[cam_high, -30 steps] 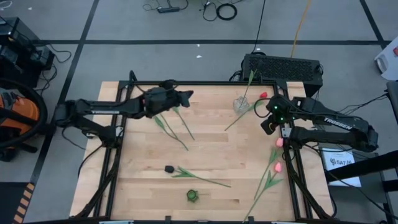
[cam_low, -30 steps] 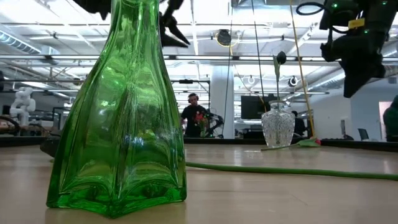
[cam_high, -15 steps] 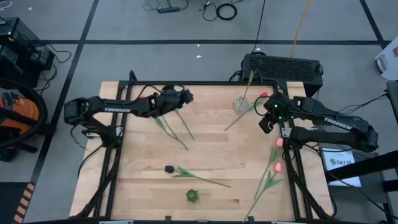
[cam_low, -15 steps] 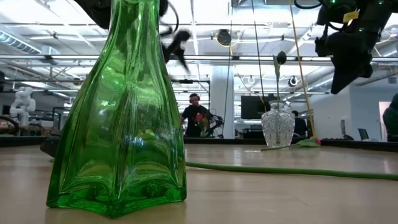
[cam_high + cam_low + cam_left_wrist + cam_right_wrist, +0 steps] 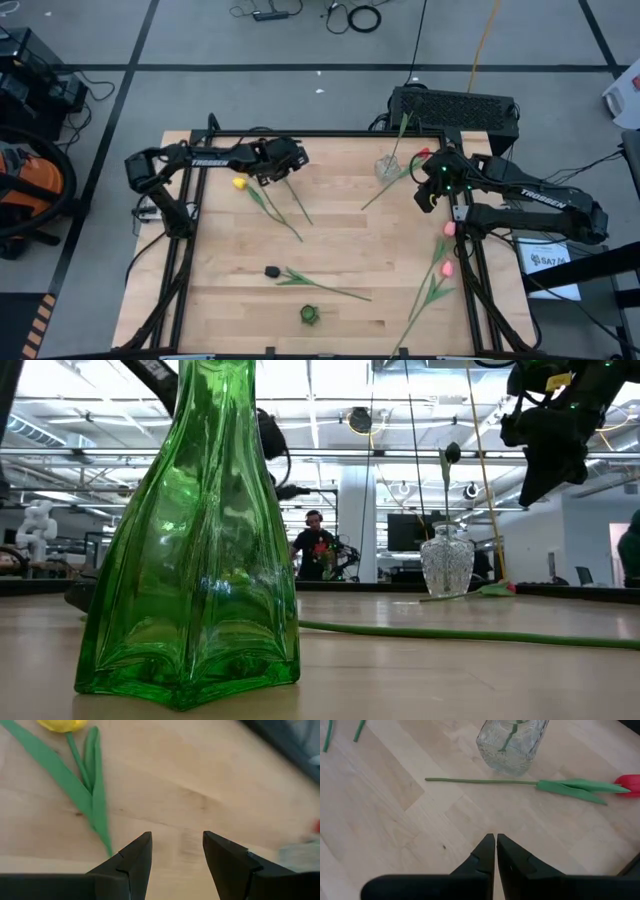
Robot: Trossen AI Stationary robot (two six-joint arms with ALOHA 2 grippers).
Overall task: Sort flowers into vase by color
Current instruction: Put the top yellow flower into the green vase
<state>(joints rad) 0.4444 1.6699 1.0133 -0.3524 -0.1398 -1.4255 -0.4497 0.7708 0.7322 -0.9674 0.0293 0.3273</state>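
The left end effector (image 5: 297,158) is held over the far left part of the wooden surface (image 5: 340,250), with its fingers (image 5: 131,862) apart and nothing between them. A yellow tulip (image 5: 262,200) lies flat just beside it, the yellow head (image 5: 62,724) and green leaves being seen ahead of the fingers in the left wrist view, untouched. A second green stem (image 5: 297,200) lies alongside that tulip.

The right end effector (image 5: 424,203) is held near the far right edge of the surface, with its fingers (image 5: 486,851) pressed together and nothing gripped. A red tulip (image 5: 398,176) lies flat close in front of it, its stem (image 5: 480,781) running past the foot of a clear glass vase (image 5: 512,745), its red head (image 5: 629,784) pointing toward the surface's edge. One flower (image 5: 446,465) is already standing in the clear vase.

Two pink tulips (image 5: 440,262) lie near the right edge, closer to the front than the right end effector. A dark-headed tulip (image 5: 305,279) lies across the front middle, well apart from both end effectors. A green glass vase (image 5: 310,315) stands at the front edge.
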